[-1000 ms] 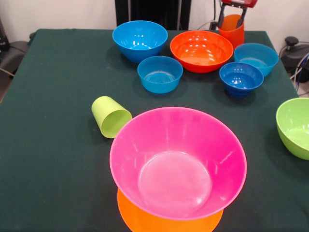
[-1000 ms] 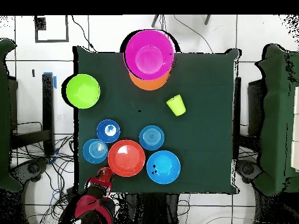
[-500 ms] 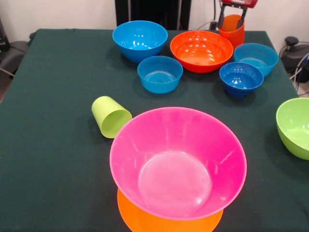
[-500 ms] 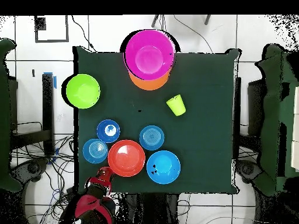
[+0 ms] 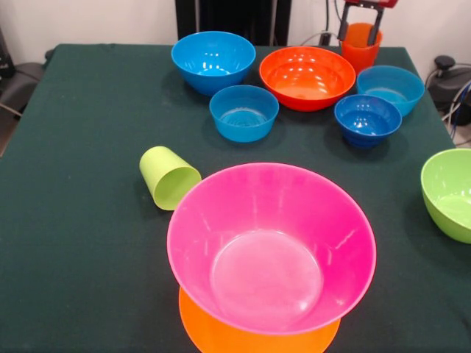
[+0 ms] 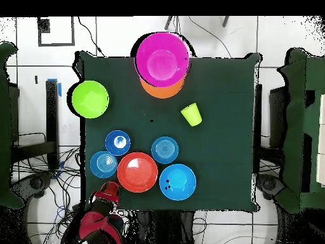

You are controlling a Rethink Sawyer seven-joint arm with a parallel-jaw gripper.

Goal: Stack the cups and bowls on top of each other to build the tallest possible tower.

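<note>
My gripper (image 5: 360, 35) is open around the ribbed orange cup (image 5: 360, 53), which stands upright at the far right corner just behind the red-orange bowl (image 5: 307, 77). The lime green cup (image 5: 169, 178) lies on its side left of the pink bowl (image 5: 272, 243). That pink bowl sits upright on the upside-down light-orange bowl (image 5: 221, 337), forming the tower at the near edge. Further back are a medium blue bowl (image 5: 213, 60) and three small blue bowls (image 5: 243, 112), (image 5: 367, 119), (image 5: 390, 88). In the overhead view the gripper (image 6: 108, 192) is at the table's bottom-left edge.
A lime-green bowl (image 5: 449, 193) sits at the right edge of the dark green table (image 5: 81, 243). Cables and a dark chair (image 6: 298, 127) lie beyond the table's sides.
The gripper has shifted slightly right, nudging the orange cup, and the cup now stands upright instead of tilted. Everything else is where it was.
</note>
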